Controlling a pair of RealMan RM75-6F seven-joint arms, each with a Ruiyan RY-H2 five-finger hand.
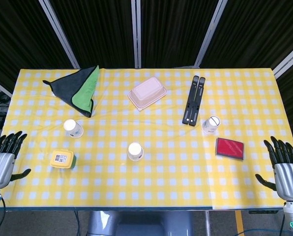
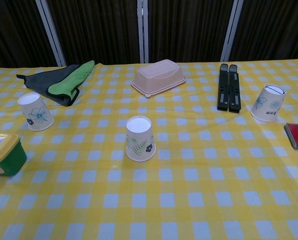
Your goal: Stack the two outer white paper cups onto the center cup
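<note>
Left robot hand [image 1: 3, 158] off the bench [image 1: 161, 191] edge, far left of the center cup [image 1: 135, 151], fingers spread, empty. Left cup [image 1: 73, 128] up-left of the center cup; right cup [image 1: 211, 124] up-right. All three sit upside down and apart, nothing stacked. Right robot hand [image 1: 284, 169] far right, released, likely staged to reach.

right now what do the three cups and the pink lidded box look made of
The center cup, left cup and right cup: matte white paper by the look, with printed flower or leaf motifs, standing upside down. The pink lidded box: probably moulded plastic, smooth with a slight sheen.
</note>
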